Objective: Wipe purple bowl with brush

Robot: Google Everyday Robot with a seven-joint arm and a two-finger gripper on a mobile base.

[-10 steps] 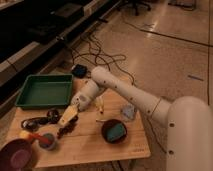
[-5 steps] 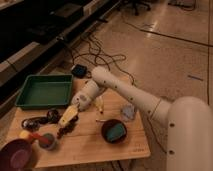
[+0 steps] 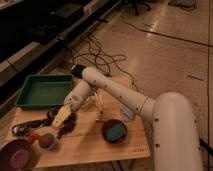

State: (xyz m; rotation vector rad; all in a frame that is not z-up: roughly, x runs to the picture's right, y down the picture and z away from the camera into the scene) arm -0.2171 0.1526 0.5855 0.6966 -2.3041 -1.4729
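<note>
The purple bowl [image 3: 17,155] stands at the table's front left corner, dark-rimmed with a lighter violet inside. A slim black shape, which I take for the brush [image 3: 29,128], is held up in the air by my gripper and runs right toward it. My gripper [image 3: 62,118], pale yellow at its tip, hangs well above the table, right of the brush and behind and to the right of the bowl. It is shut on the brush. Dark clutter under the tip hides where the brush ends.
A green tray [image 3: 43,90] sits at the back left. A small grey-blue cup [image 3: 48,141] with a red-handled tool stands beside the purple bowl. A reddish-brown bowl [image 3: 114,131] with a teal insert sits front centre. Cables [image 3: 95,54] lie on the floor behind the wooden table [image 3: 85,150].
</note>
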